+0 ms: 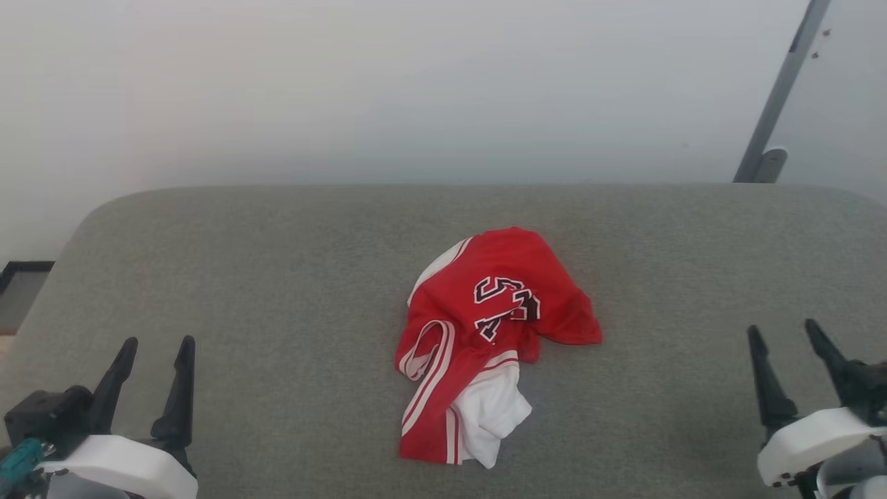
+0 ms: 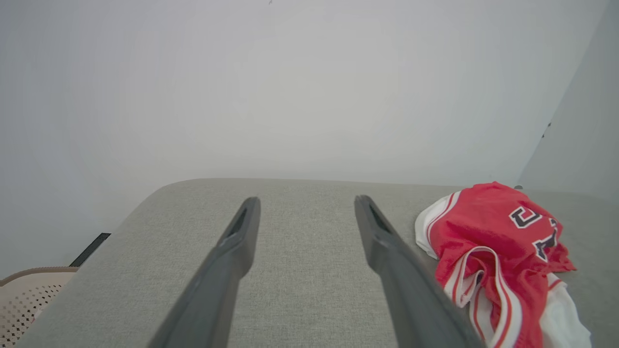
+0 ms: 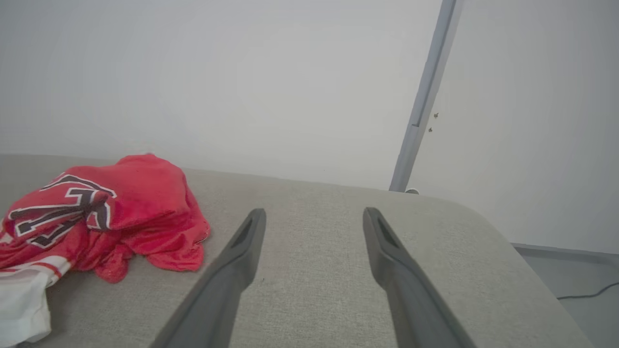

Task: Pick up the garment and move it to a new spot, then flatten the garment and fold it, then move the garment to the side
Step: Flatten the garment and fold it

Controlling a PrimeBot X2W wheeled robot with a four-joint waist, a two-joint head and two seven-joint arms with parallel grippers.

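Observation:
The garment (image 1: pixel 485 333) lies crumpled in a heap at the middle of the grey cushioned surface (image 1: pixel 277 263). It is red with white sleeve cloth, striped trim and dark white-outlined letters facing up. My left gripper (image 1: pixel 156 343) stands open at the lower left, well apart from the heap, nothing between its fingers. At the lower right my right gripper (image 1: pixel 783 329) is open too and equally far from it. The left wrist view has the garment (image 2: pixel 493 251) right of its open gripper (image 2: pixel 307 200). In the right wrist view the garment (image 3: pixel 106 212) lies left of the open gripper (image 3: pixel 314 212).
A pale wall rises behind the surface. A grey metal post (image 1: pixel 779 93) leans at the back right. The surface has rounded far corners and drops off at the left, where a beige perforated basket (image 2: pixel 29 299) stands on the floor. A cable (image 3: pixel 585 292) lies on the floor at right.

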